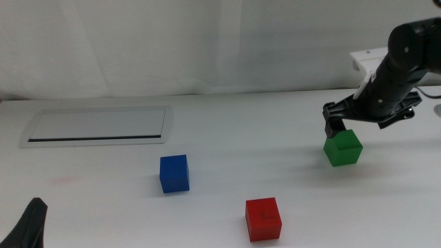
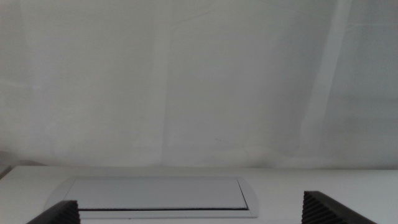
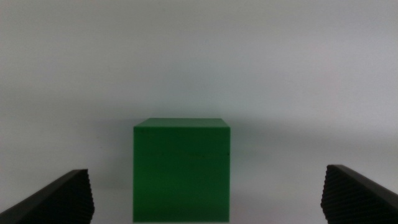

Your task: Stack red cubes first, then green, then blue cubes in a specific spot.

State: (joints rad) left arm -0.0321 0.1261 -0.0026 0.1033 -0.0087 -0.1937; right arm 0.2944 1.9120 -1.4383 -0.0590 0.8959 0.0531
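Reaching down at the right of the middle view, our right gripper [image 1: 342,129] hung over the green cube [image 1: 343,148], its jaws spread wide and holding nothing. We judged that the step in hand was grabbing this cube. To do it well, we needed to keep the cube right in the middle between the jaws, go lower, then squeeze on two flat sides. The red cube [image 1: 263,218] sat low in the middle and the blue cube [image 1: 173,173] sat left of it, all well apart. Only the middle view showed those two cubes. The right wrist view showed the green cube [image 3: 181,170] centered between wide jaws. Our left gripper [image 1: 29,224] waited at the lower left, jaws wide too.
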